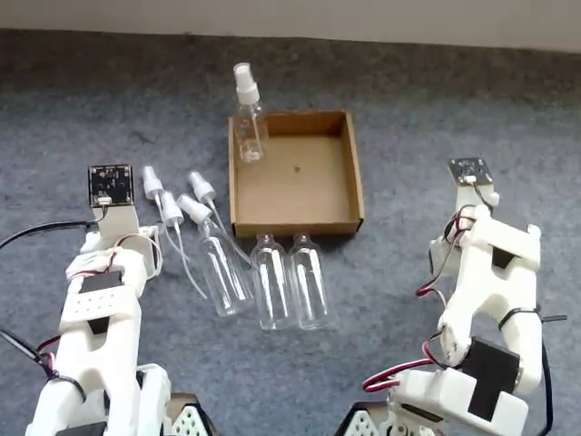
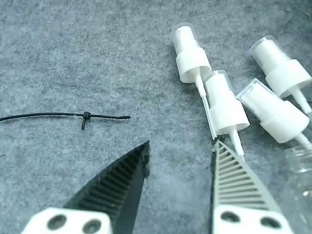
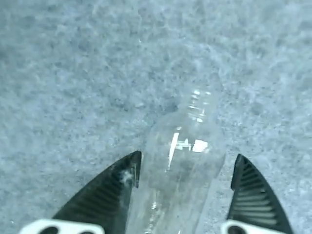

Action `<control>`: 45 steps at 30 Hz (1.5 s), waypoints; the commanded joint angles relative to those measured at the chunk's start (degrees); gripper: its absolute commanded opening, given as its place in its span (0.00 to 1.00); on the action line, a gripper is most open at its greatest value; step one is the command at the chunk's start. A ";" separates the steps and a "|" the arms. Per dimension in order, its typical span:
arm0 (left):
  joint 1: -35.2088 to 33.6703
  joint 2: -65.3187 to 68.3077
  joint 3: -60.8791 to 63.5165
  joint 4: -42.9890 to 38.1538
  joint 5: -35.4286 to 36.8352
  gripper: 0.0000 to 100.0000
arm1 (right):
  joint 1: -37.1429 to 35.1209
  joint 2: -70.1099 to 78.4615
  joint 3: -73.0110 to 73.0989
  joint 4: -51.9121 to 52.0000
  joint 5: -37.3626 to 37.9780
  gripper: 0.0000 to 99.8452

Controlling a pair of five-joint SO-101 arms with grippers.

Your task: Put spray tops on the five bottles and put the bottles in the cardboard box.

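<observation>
While the grey carpet (image 1: pixel 408 109) is covering the whole table, two white arms are sitting at the near side: the left arm (image 1: pixel 100 309) and the right arm (image 1: pixel 486 300). The brown cardboard box (image 1: pixel 349 173) is lying open in the middle, farther back. One clear bottle with a white top on, the capped bottle (image 1: pixel 250 136), is sitting in the box's far left corner with its top pointing away from the arms; I cannot tell if it is standing or leaning. Three clear bottles with no tops are lying on the carpet just in front of the box: the left bottle (image 1: pixel 222 272), the middle bottle (image 1: pixel 272 282) and the right bottle (image 1: pixel 309 282). They are lying side by side, running long-ways from the arms toward the box, with their necks pointing at the box. The left one is tipping a little to the left. The right gripper (image 3: pixel 187 156) is holding its two black fingers apart around a fifth clear bottle, which is pointing straight out past the fingertips. Four white spray tops (image 2: pixel 225 105) with thin tubes are lying in a bunch left of the box. The left gripper (image 2: pixel 180 144) is hanging over the carpet with its fingers apart, one tip just beside a spray top's tube. A thin black wire (image 2: pixel 73 116) is lying nearby.
</observation>
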 commanded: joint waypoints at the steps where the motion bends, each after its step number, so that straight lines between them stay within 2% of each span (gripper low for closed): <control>1: 0.66 -0.92 -0.22 -0.79 0.18 0.20 | -1.01 -0.13 -4.26 -0.75 0.35 0.25; 6: 0.66 -0.92 -0.22 -0.79 0.18 0.20 | -2.42 -0.13 -8.04 -0.31 -4.57 0.25; 17: 1.89 -0.92 -0.04 -0.79 0.18 0.20 | -2.77 1.89 -12.79 8.40 -5.19 0.25; 21: 2.15 -1.27 0.57 -0.88 0.18 0.20 | -3.56 6.64 -15.69 11.12 -11.34 0.25; 25: 2.15 -1.27 0.57 -0.88 0.18 0.20 | -4.97 10.24 -18.24 14.02 -13.45 0.25; 34: 2.15 -1.27 0.66 -0.88 0.18 0.20 | -5.14 11.47 -18.24 14.20 -16.44 0.25; 40: 2.07 -1.27 0.66 -0.88 0.18 0.20 | -5.32 11.47 -18.59 13.41 -18.02 0.15; 45: 2.07 -1.27 0.66 -0.88 0.18 0.20 | -5.23 11.47 -18.59 13.41 -16.26 0.12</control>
